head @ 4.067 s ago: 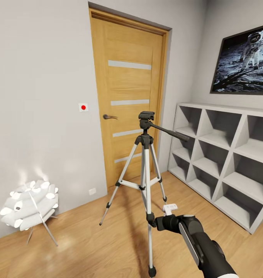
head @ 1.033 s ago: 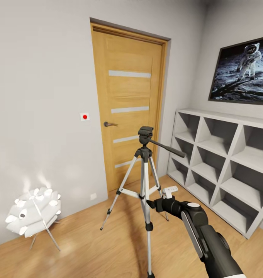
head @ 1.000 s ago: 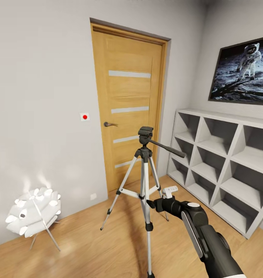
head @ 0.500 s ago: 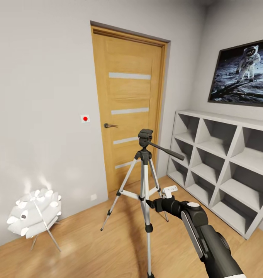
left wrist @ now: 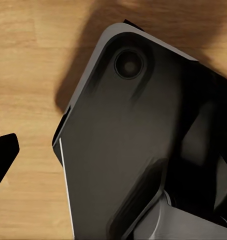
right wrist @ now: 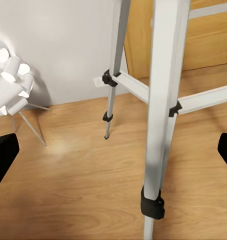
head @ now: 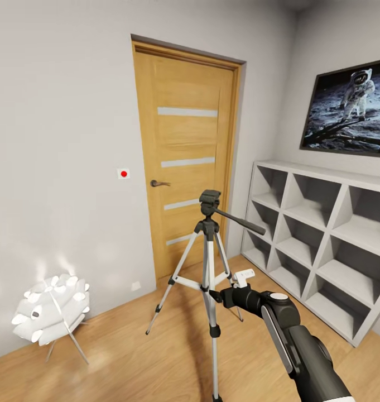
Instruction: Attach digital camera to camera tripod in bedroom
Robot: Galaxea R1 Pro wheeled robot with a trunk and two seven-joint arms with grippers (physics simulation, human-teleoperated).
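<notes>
Camera tripod [head: 210, 262] stands upright on the wood floor [head: 128, 357], before the wooden door [head: 187, 162], head bare, pan handle toward the white cube shelf [head: 323, 251]. Right claw [head: 216, 296] is level with the front leg; fingertips at the right wrist frame edges are spread wide, the leg in view between them. Left claw: state cannot be told; one dark fingertip [left wrist: 3, 155] over floor. White floor lamp [head: 50, 310] by the wall.

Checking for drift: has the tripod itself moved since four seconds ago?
No. The camera tripod stands by the same door and shelf; the whole view shifted, so the camera moved.
</notes>
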